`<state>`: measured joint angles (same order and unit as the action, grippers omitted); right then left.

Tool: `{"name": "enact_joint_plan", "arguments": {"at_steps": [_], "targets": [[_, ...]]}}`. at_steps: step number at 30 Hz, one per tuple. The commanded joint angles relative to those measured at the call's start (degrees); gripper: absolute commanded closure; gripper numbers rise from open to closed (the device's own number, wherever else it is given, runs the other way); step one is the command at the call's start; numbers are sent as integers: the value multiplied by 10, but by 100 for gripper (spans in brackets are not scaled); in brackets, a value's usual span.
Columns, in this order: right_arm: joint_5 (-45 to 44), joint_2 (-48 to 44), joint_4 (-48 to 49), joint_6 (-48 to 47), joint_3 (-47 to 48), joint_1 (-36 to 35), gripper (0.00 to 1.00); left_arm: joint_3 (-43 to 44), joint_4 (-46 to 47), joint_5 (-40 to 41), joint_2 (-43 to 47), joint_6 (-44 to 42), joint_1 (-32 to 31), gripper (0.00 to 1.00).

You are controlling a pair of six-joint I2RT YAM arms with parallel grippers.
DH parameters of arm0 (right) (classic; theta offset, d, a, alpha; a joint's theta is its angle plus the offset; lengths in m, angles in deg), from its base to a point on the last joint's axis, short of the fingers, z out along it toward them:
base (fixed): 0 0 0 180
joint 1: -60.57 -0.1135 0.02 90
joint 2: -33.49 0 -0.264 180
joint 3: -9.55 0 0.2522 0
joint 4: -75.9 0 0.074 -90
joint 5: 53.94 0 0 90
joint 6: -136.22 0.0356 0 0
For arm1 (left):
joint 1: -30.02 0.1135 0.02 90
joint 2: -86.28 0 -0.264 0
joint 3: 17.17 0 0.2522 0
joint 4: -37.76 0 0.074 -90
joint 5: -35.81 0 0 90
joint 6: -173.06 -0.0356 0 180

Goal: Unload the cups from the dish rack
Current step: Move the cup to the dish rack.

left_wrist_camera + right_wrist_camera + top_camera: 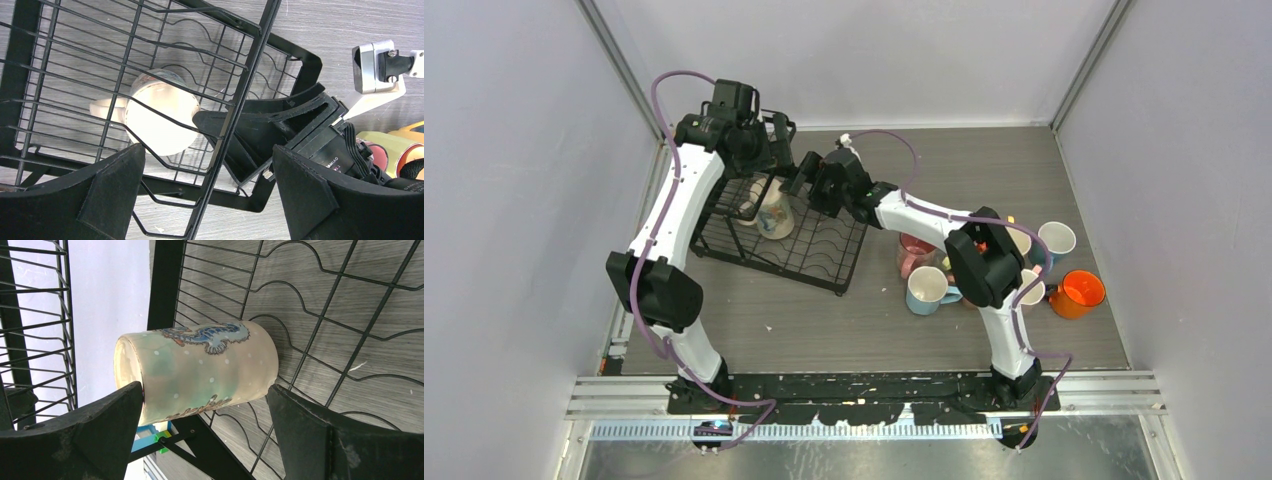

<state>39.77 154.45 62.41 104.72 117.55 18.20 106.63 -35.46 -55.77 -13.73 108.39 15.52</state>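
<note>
One beige cup (774, 215) with a blue seahorse print stands on end in the black wire dish rack (824, 255). In the right wrist view this cup (200, 370) spans the gap between my right gripper's (205, 425) open fingers, its rim beside the left fingertip, its base beside the right one. The right gripper (802, 180) reaches in from the rack's right side. My left gripper (776, 140) hovers open over the rack's far edge. From there it looks down through the wires at the cup (160, 117). It holds nothing.
Several cups stand on the table to the right of the rack: pink (914, 250), light blue (927, 290), orange (1079, 293) and a white one (1056, 238). Grey walls close in the left, back and right. The rack's top rail (252, 60) crosses between my left fingers.
</note>
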Motion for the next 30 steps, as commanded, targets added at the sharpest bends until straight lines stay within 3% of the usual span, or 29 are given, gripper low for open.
{"name": "enact_joint_plan", "arguments": {"at_steps": [1, 25, 30], "targets": [[-21, -48, 2, -14, -7, 2, 2, -5, 17, -12, -2, 3, 2, 0], [-35, -83, -18, -30, -36, 4, 3, -11, 20, -13, 0, 3, 4, 0], [-20, -90, 21, -51, -47, 4, 2, -9, 19, -15, -1, 3, 4, 0]]}}
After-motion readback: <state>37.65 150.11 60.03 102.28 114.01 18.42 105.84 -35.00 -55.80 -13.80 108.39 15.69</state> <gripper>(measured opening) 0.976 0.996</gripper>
